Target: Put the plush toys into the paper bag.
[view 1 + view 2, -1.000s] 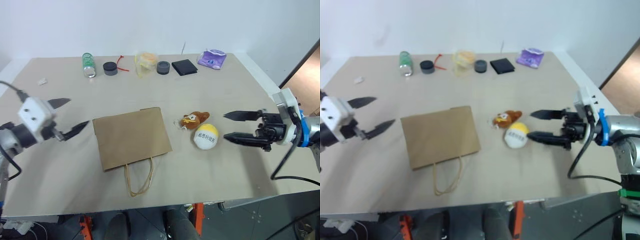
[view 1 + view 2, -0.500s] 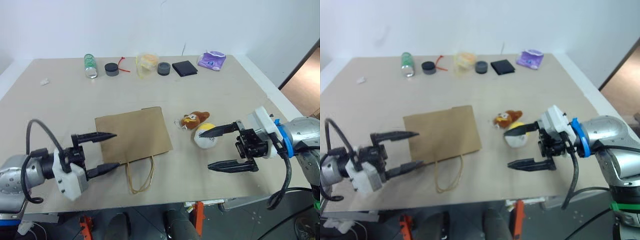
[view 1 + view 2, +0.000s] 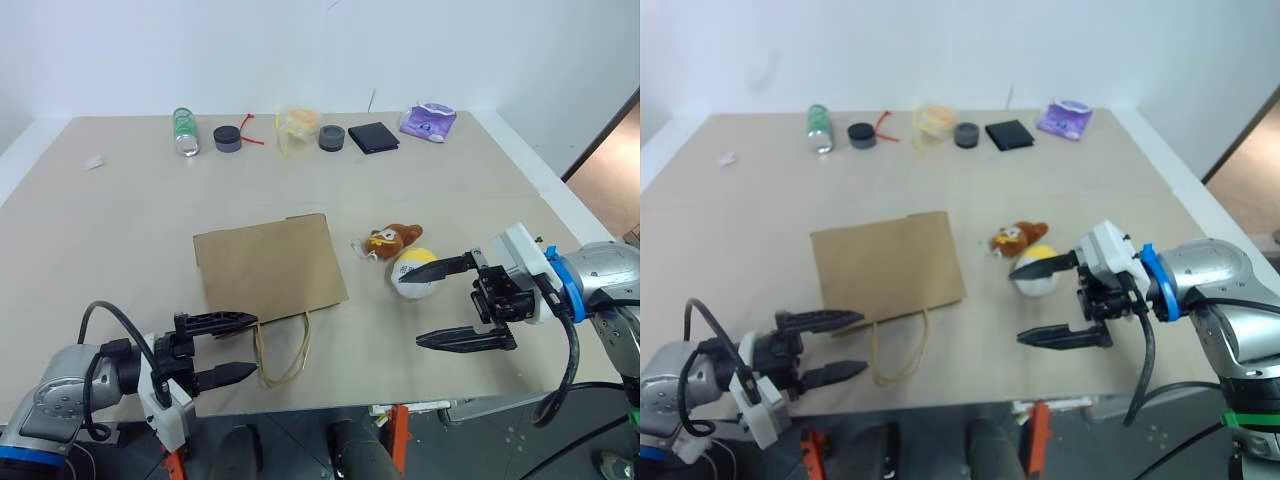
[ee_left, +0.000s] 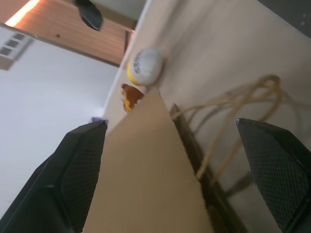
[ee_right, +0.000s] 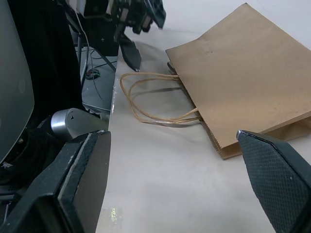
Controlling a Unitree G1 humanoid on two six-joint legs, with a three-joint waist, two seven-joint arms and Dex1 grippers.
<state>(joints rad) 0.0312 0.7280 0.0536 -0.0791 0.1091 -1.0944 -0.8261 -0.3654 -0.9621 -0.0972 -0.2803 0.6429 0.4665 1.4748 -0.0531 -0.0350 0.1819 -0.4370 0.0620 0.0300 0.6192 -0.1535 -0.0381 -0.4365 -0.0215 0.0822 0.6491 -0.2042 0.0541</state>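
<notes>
Two grippers hang over the table. The left gripper [image 3: 238,346], fingers spread and empty, sits beside the paper bag's [image 3: 268,268] handles. The bag lies flat mid-table, bare tabletop around it. Right of it lie the bear [image 3: 388,239] and the ball [image 3: 412,273], touching. The right gripper [image 3: 432,304], spread and empty, reaches by the ball. The right wrist view shows the bag's handles.

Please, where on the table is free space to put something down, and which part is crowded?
Free: the wide band between the paper bag and the back row, and the left side of the table. Crowded: the back edge, from the green bottle to the purple packet, and around the bear toy and ball toy by the right gripper.
</notes>
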